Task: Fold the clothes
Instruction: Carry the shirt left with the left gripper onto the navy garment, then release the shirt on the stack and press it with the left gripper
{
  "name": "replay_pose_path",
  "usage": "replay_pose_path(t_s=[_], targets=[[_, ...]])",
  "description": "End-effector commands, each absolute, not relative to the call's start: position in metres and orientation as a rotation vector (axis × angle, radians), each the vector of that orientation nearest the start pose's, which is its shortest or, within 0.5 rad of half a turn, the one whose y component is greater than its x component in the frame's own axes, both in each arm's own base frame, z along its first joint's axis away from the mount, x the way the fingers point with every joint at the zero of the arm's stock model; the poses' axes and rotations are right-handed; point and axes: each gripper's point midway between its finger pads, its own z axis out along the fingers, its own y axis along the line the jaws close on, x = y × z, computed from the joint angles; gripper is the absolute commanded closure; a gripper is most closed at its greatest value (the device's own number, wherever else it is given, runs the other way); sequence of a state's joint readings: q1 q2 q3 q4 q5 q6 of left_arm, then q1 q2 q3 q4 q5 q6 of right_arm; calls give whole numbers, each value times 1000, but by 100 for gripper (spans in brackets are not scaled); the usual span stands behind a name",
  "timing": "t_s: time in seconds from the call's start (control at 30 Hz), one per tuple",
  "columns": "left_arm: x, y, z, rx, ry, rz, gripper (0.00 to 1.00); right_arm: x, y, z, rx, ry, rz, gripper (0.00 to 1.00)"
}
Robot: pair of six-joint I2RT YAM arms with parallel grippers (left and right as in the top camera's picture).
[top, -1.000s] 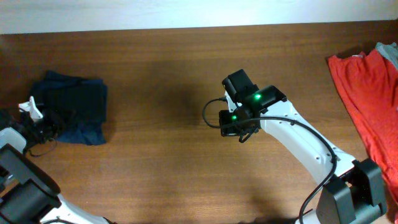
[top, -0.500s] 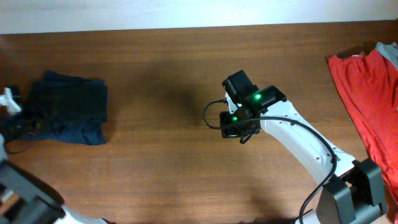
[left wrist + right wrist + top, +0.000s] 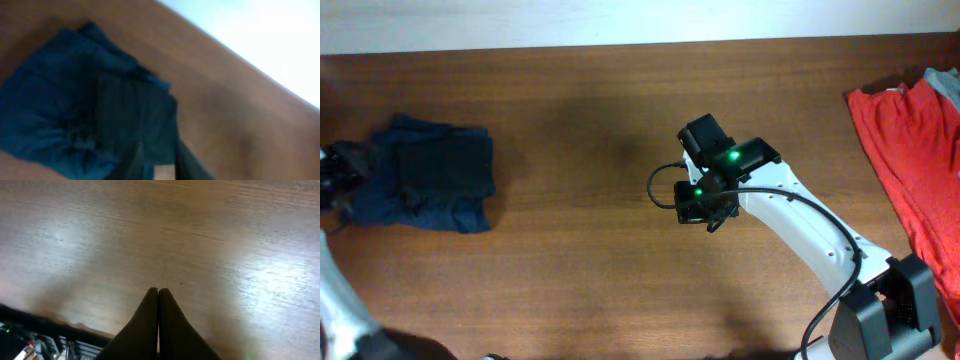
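I cannot tell whether the blurred left pincer is touching the folded dark clothes or is clear of them; it is slightly open. The right pincer is closed, empty. The red garment is cut off at the edge.

Soft matt cloth clothes on semi-gloss wooden table.

two robot arms, the left arm in the lower left of the frame and the right arm at lower right; one table; four pieces of cloth: one navy garment, one black folded garment, one red garment, one grey scrap
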State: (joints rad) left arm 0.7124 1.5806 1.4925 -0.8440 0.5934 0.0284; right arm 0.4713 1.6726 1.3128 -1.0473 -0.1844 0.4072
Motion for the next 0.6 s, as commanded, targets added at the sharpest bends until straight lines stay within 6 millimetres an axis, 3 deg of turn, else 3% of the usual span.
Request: replay_pose_path(t_s=[0.0, 0.1, 0.17, 0.27, 0.47, 0.57], targets=[[392, 169, 183, -412, 2408, -450, 83, 284, 189, 120, -154, 3022, 425, 96], [405, 160, 141, -381, 2519, -429, 90, 280, 191, 120, -162, 3033, 438, 96], [404, 165, 111, -496, 2603, -375, 99, 277, 193, 120, -178, 3041, 435, 96], [396, 179, 77, -715, 2673, -305, 99, 268, 201, 119, -226, 3053, 430, 96], [371, 212, 38, -1040, 2725, -101, 99, 252, 222, 119, -350, 3048, 436, 96], [366, 218, 26, -1086, 2735, -87, 95, 246, 229, 119, -392, 3045, 433, 96]])
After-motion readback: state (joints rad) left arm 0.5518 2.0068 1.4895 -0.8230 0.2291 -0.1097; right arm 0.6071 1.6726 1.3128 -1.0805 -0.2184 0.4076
